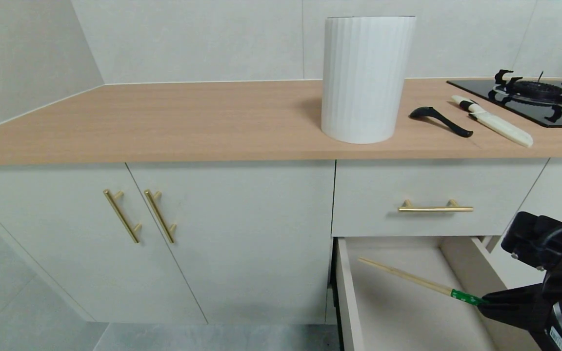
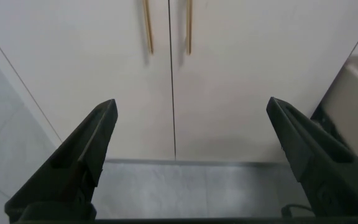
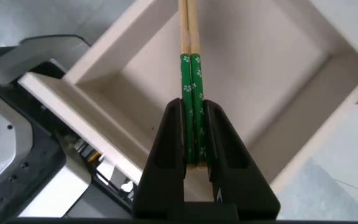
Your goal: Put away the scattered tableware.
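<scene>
chopsticks (image 1: pixel 408 277) hang over the open drawer (image 1: pixel 344 287), clenched at their green ends by our right claw (image 1: pixel 482 300), we judge ready to drop in. our left claw (image 2: pixel 191 107) sits released.

Chopsticks (image 1: pixel 408 277) over open drawer (image 1: pixel 345 292), canister (image 1: pixel 364 78) on counter (image 1: pixel 164 122), spoon (image 1: pixel 439 119) and knife (image 1: pixel 493 122) to its right

1. The bench (image 1: pixel 164 122) top is warm wood grain, matt and smooth.
2. The canister (image 1: pixel 366 78) is matt white with fine ribs.
3. The chopsticks (image 3: pixel 188 37) are pale bare wood with glossy green painted ends.
4. The drawer handle (image 1: pixel 435 208) is brushed gold-toned metal.
5. The hob (image 1: pixel 486 91) is glossy black glass.
6. The right pincer (image 3: pixel 194 109) looks like matt black plastic.
7. The drawer (image 1: pixel 398 317) inside is smooth, matt beige.
</scene>
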You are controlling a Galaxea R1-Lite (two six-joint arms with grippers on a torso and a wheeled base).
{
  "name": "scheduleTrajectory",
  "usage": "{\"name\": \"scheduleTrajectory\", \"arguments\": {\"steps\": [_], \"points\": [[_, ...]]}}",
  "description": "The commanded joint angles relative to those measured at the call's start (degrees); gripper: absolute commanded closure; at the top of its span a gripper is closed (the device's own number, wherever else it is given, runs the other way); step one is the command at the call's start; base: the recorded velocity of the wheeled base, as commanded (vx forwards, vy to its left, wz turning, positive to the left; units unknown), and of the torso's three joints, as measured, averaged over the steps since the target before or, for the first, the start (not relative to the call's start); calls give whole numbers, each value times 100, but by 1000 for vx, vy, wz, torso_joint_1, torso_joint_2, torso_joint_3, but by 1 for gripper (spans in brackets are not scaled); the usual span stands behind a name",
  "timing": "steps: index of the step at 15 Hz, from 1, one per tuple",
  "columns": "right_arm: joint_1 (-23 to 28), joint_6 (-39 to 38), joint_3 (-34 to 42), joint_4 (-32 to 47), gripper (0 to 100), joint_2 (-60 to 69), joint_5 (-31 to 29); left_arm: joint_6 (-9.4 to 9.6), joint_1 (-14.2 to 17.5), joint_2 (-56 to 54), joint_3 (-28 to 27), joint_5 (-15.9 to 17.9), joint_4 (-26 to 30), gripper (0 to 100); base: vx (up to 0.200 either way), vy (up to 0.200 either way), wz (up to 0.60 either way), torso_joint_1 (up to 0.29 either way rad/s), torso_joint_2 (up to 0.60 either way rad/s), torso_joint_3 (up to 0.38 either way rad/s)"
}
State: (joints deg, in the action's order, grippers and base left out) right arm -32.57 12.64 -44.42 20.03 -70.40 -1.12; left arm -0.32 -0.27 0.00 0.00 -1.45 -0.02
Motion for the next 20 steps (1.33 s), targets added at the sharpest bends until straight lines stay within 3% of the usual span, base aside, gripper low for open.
{"name": "scheduleTrajectory", "arguments": {"steps": [1, 8, 14, 20], "points": [[-3, 1, 13, -8, 100, -53, -2, -3, 0, 0, 0, -4, 2, 0, 0, 0, 0, -129, 452, 330], [-3, -34, 13, -34, 100, -193, -28, -3, 0, 0, 0, -4, 2, 0, 0, 0, 0, -31, 123, 94], [111, -693, -58, -482, 100, -1635, -951, -3, 0, 0, 0, -4, 2, 0, 0, 0, 0, 0, 0, 0], [111, -2767, -928, -790, 100, -3059, -1136, -3, 0, 0, 0, -4, 2, 0, 0, 0, 0, 0, 0, 0]]}}
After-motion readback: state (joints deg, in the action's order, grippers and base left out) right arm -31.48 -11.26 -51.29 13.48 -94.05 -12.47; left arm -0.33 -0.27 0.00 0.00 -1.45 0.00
